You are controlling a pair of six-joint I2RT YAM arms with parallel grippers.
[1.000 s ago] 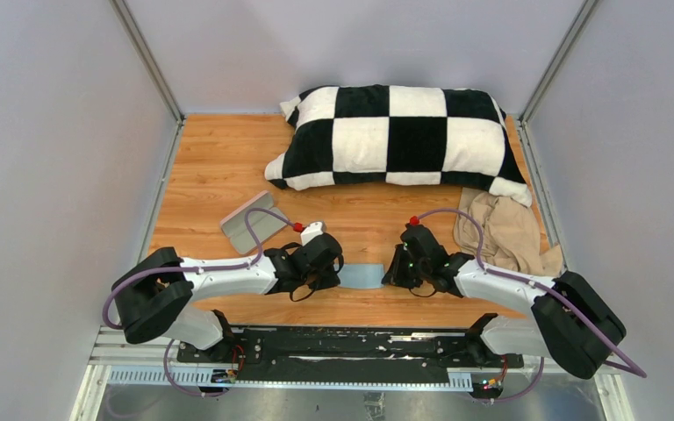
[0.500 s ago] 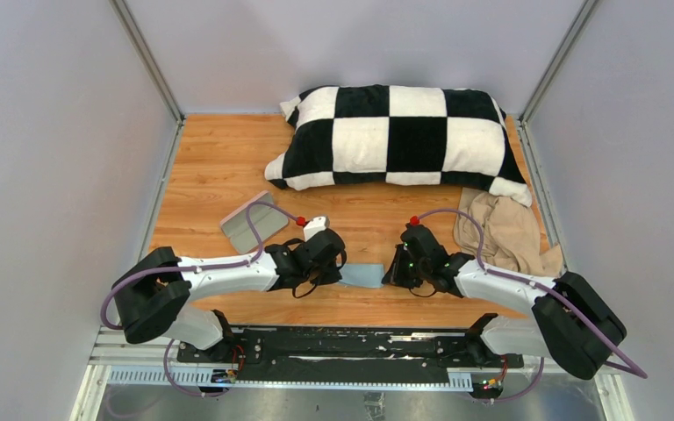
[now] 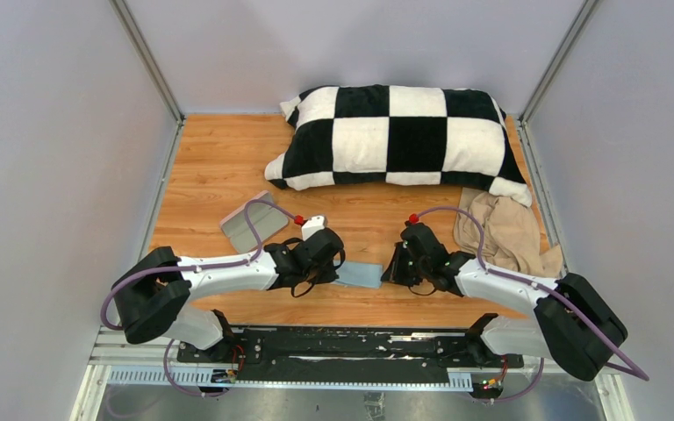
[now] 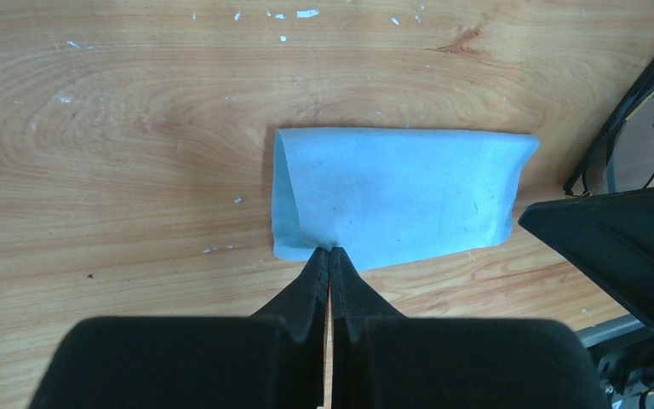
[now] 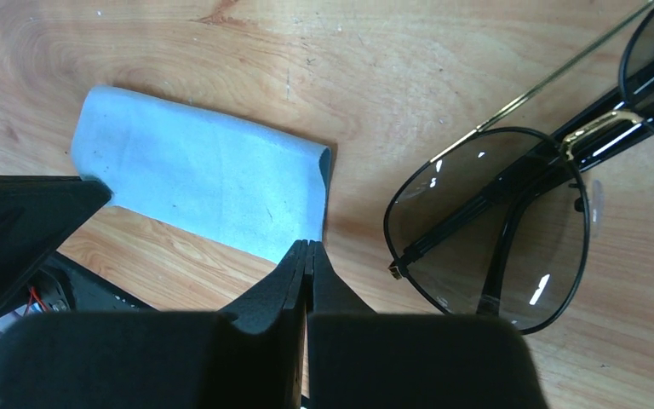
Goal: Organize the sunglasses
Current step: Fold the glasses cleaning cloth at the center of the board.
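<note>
The sunglasses (image 5: 494, 230) lie folded on the wooden table (image 3: 219, 175), just right of my right gripper; a part also shows at the right edge of the left wrist view (image 4: 639, 141). In the top view they are hidden under the right arm. A light blue cloth (image 3: 360, 275), folded over, lies between the grippers. My left gripper (image 4: 329, 250) is shut on the cloth's (image 4: 400, 192) near edge. My right gripper (image 5: 306, 244) is shut on a corner of the cloth (image 5: 204, 187) at the other end. Both grippers sit low at the table.
The pinkish-grey case (image 3: 253, 221) lies behind the left gripper (image 3: 339, 270). A black-and-white checked pillow (image 3: 399, 136) fills the back of the table. A beige cloth (image 3: 505, 232) lies crumpled at the right, behind the right arm (image 3: 491, 285).
The cloth and both grippers have hardly moved. Both grippers stay shut.
</note>
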